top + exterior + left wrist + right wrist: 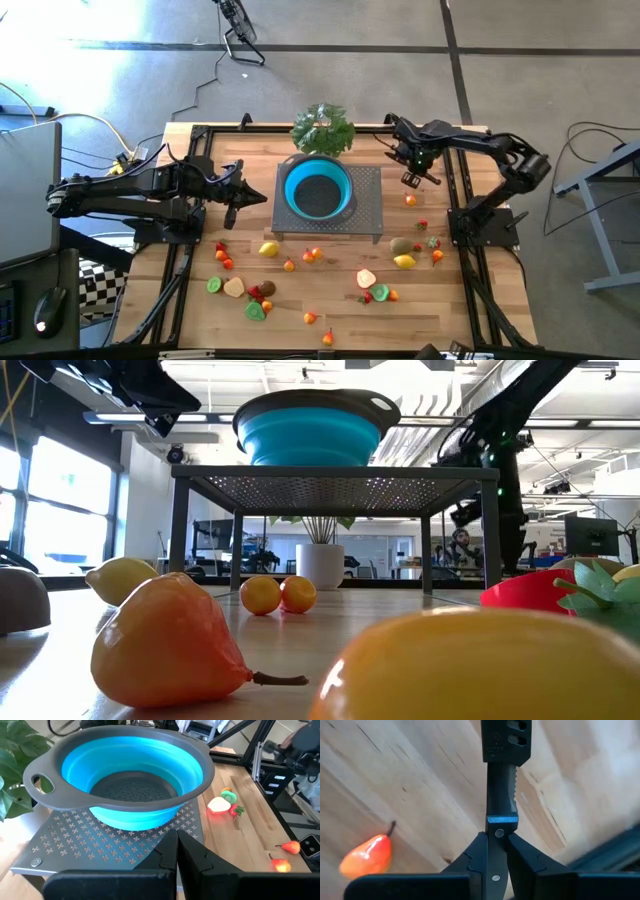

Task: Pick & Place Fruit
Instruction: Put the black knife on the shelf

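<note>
Starting nearest the right wrist camera: what do the jaws of the right gripper [496,840] have?
They are pinching the black-handled knife [501,785], not a fruit. Its long axis runs straight out from the jaws, over the bare worktop [430,785]

Where is the closest fruit, then?
A small orange pear [367,856] lies on the wood off to one side of the knife and apart from it, with its stem turned roughly toward the blade. In the high view it sits just on the front-edge side of that gripper, so the right arm is much the nearer one

What does that mean for the next move?
As I judge it, the jaws cannot take the pear while the knife fills them

And the left gripper [176,845]?
Its jaws are pressed together on nothing. It hovers just beside the blue bowl [131,767], which stands on the perforated rack [75,845] and looks empty

And the remaining fruit?
It is scattered over the front half of the worktop, well apart from both grippers, with none in the bowl. The leafy green bunch [322,128] stands behind the bowl

Any writing?
The knife has a small round stamp with a line of letters, probably a maker's mark. I cannot read it
</note>
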Robot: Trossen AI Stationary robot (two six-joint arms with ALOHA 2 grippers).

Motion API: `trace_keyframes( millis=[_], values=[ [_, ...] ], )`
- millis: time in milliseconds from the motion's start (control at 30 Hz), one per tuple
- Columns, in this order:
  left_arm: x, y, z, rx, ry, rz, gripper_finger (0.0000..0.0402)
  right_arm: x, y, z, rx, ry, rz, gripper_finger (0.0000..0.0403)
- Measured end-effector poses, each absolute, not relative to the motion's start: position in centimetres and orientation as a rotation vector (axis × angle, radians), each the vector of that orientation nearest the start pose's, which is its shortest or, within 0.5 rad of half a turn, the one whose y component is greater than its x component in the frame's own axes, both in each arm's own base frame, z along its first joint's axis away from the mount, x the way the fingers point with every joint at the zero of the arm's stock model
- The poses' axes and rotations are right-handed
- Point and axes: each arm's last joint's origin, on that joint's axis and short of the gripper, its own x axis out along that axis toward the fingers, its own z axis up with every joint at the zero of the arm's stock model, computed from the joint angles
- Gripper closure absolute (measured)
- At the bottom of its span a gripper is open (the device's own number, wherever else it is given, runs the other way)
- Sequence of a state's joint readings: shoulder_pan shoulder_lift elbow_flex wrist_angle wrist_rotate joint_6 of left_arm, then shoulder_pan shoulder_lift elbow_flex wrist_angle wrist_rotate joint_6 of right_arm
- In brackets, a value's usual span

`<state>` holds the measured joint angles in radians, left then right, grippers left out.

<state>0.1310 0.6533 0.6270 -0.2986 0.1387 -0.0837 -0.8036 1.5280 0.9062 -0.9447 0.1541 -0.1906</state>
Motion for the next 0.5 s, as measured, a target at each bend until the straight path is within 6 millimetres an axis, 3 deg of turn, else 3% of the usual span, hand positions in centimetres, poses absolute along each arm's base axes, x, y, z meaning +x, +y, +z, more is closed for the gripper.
trace_keyframes(
  millis=[500],
  values=[
    [14.7,1.5,28.7,-0.125,0.322,0.006,0.0402,15.7,-16.5,27.3,0.581,1.239,-0.776,0.036]
  ],
)
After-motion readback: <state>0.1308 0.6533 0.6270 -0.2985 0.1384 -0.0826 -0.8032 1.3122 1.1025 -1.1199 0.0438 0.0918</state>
